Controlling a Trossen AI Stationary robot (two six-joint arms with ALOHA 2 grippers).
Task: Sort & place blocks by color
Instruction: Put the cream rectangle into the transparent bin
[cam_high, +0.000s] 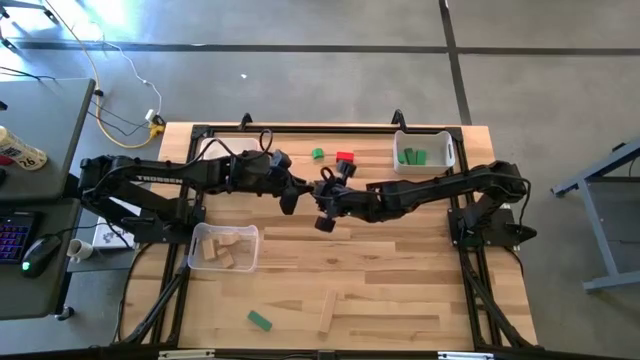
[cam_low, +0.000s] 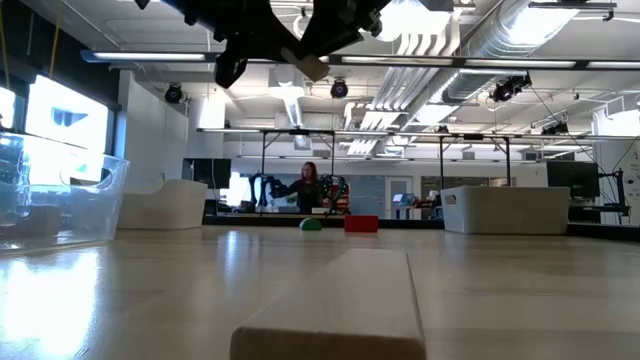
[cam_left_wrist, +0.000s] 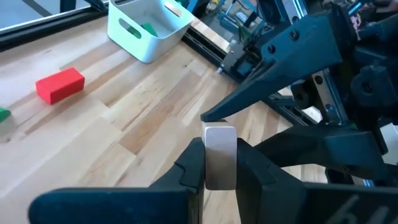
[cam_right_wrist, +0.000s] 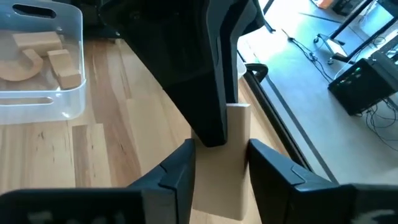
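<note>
**Wooden bench, mid-air handoff of a plain block**

Pale plank bench (cam_high: 400, 290) with open workshop space behind it. Taking the clear bin (cam_high: 222, 248), already loaded with plain wood pieces, as the landmark. Plain wood block (cam_left_wrist: 220, 146) hanging in the air off toward the bench middle from that bin, nowhere near touching the planks. Left hand (cam_left_wrist: 220, 163) clamped tight on it, pads flat against two opposite faces. Right hand (cam_right_wrist: 221, 163) set around the same block from the opposite side; honestly can't tell whether gripping or just parked there.

Looks like a handoff to the arm nearer the bin, so a few tips:
- Confirm the left grip is solid before the right hand lets go.
- Back the right hand straight off along the block, no sideways drag.
- Carry over the bin and drop low.

Long axis seemingly running from one hand to the other, tilted rather than level in the low view. Far end pointing roughly away from the bin, at a guess.
</note>
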